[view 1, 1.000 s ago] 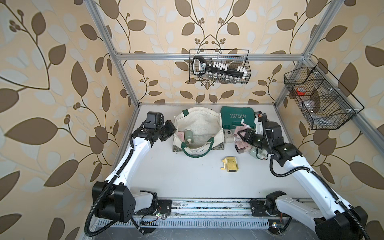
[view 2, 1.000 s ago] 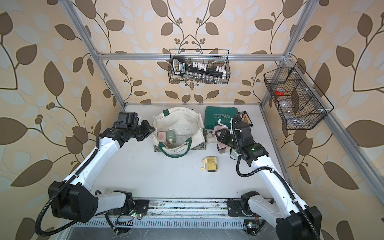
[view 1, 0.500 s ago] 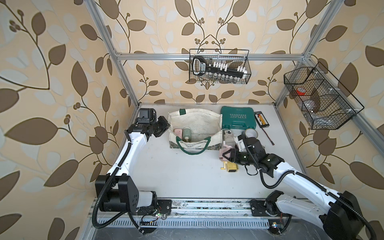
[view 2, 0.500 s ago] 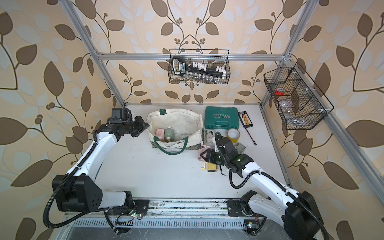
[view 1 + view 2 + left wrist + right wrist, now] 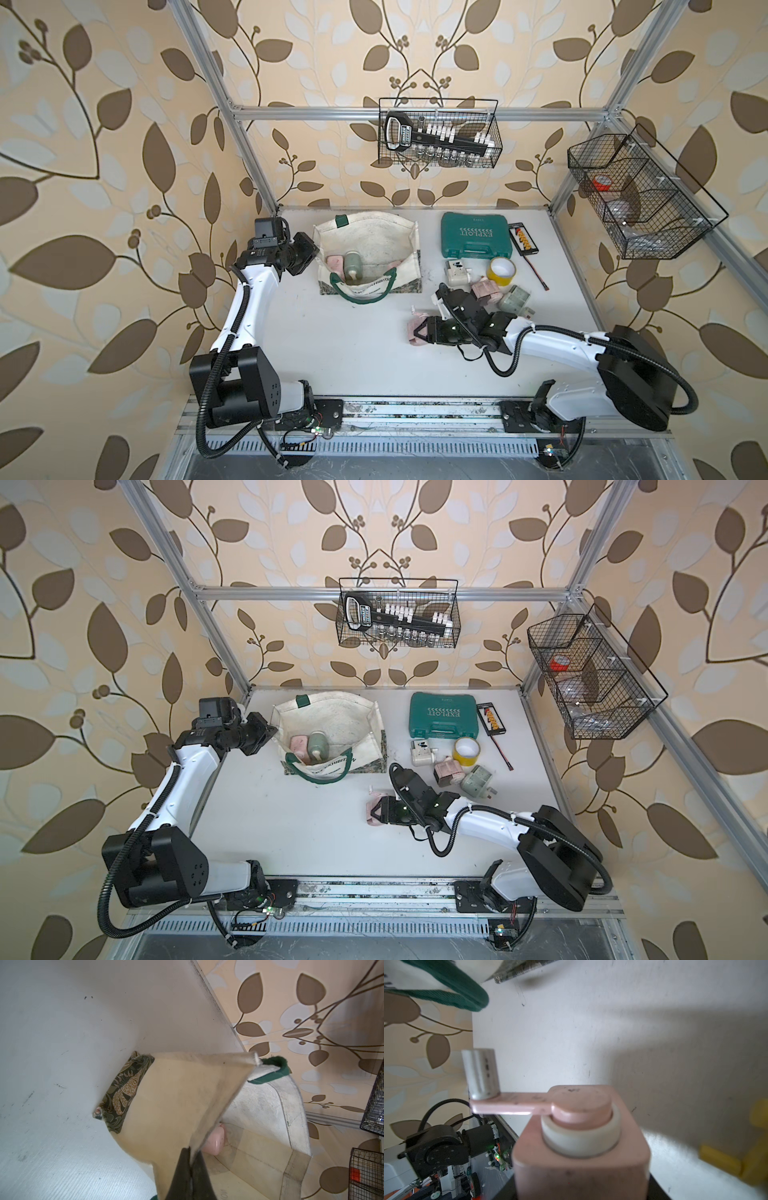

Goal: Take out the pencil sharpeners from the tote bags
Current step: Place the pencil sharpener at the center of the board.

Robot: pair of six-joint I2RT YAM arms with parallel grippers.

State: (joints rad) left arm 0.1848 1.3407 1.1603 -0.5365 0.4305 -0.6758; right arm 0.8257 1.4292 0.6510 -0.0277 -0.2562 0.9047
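The cream tote bag (image 5: 374,232) (image 5: 332,712) lies open at the back of the table. My left gripper (image 5: 311,254) (image 5: 192,1152) is shut on its left rim and holds the cloth up. Inside lie a pink pencil sharpener (image 5: 334,262) (image 5: 216,1142) and a sage green one (image 5: 353,264). My right gripper (image 5: 426,332) (image 5: 382,811) is shut on another pink pencil sharpener (image 5: 412,332) (image 5: 581,1147), low over the table's middle with its crank handle (image 5: 508,1103) sticking out. Cream (image 5: 455,272), pink (image 5: 486,289) and green (image 5: 514,299) sharpeners rest on the table to the right. A yellow one (image 5: 720,1159) shows beside the held one.
A teal tool case (image 5: 476,239), a yellow tape roll (image 5: 500,271) and a small black board with a cable (image 5: 524,240) sit at the back right. Wire baskets hang on the back wall (image 5: 438,133) and the right wall (image 5: 640,199).
My right gripper has carried the pink sharpener from beside the bag toward the front middle and lowered it. My left gripper has drawn the bag's rim to the left, sliding the whole bag along.
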